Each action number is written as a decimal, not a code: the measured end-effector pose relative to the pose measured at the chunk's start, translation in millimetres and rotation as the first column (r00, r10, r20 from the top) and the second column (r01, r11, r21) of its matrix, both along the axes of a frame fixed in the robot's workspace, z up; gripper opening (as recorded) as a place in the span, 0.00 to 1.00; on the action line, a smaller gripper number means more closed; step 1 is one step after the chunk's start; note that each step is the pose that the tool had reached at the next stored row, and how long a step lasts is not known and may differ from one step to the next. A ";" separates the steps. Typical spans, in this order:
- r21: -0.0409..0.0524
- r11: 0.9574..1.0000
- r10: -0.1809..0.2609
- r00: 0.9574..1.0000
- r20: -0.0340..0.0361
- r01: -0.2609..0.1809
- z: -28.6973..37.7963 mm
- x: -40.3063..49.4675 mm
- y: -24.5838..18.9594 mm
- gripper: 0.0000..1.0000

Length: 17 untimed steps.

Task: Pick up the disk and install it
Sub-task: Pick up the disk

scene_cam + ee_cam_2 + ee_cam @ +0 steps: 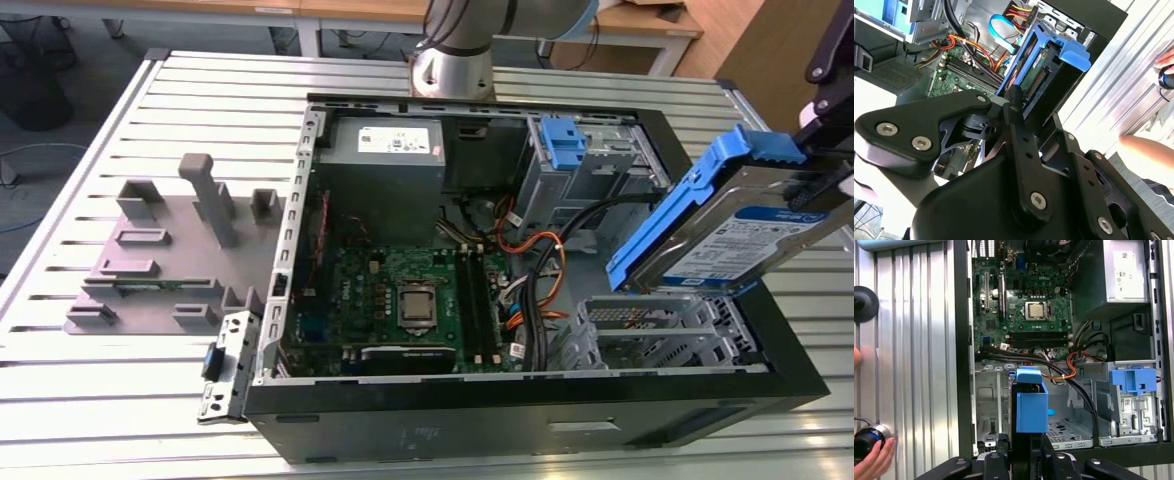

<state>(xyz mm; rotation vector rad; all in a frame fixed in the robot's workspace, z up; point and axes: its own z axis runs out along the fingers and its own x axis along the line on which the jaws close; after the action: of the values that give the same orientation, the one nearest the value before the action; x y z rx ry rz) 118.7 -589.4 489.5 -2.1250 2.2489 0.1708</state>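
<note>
Pincer [814, 172], clamped on the tilted disk [727, 235] above the drive cage [654, 335] at the exterior view's right, may jam it crooked or snag nearby cables [547, 262].

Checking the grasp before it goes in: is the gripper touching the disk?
Touching. In the second wrist view the gripper clamps the disk between its fingers; the exterior view shows the disk held tilted over the case.
</note>
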 end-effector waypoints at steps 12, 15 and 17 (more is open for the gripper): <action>0.000 1.000 0.005 1.000 0.000 -0.005 -6.7 0.0 -3.4 0.35; 0.000 1.000 0.009 1.000 0.000 -0.009 -11.2 0.0 -3.5 0.35; 0.000 1.000 0.013 1.000 0.000 -0.013 -14.4 0.0 -3.4 0.35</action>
<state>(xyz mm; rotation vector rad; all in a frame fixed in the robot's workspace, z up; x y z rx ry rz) 118.7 -592.8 475.1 -2.1402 2.2354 0.1711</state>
